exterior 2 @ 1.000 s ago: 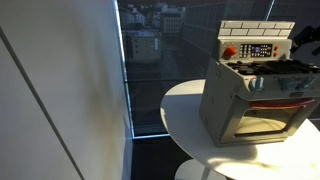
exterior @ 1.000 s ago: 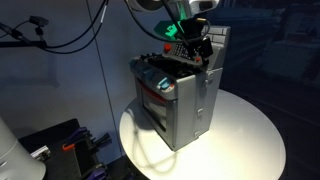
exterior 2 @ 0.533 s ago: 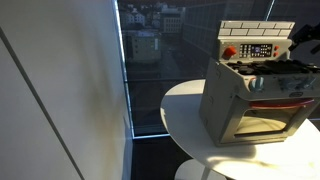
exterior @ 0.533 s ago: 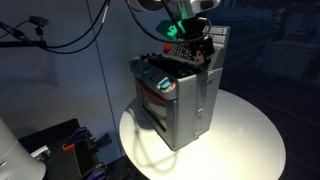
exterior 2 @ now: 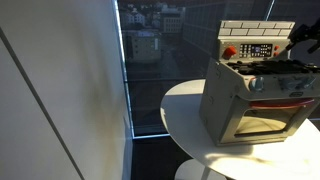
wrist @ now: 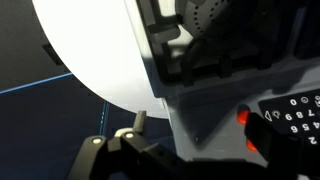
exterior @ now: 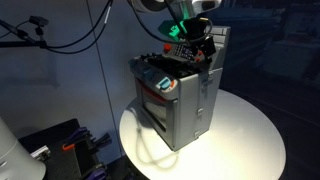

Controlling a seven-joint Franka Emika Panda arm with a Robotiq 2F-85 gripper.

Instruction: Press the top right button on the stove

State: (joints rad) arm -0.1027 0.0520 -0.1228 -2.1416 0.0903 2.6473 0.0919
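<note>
The small grey stove (exterior: pixel 180 105) stands on a round white table (exterior: pixel 245 140) and shows in both exterior views (exterior 2: pixel 250 95). Its white back panel carries a red button (exterior 2: pixel 229 52) and a dark keypad (exterior 2: pixel 259 50). My gripper (exterior: pixel 203 48) hovers at the back panel's right edge, at the frame's right edge in an exterior view (exterior 2: pixel 299 40). In the wrist view the gripper (wrist: pixel 205 132) is open, one finger beside the panel and the other over a glowing red button (wrist: pixel 243 117) next to the keypad (wrist: pixel 292 108). Whether a finger touches the panel I cannot tell.
The table (exterior 2: pixel 185 110) stands by a dark window with a white wall to one side. Black cables hang from my arm. Dark equipment sits beside the table (exterior: pixel 60 145).
</note>
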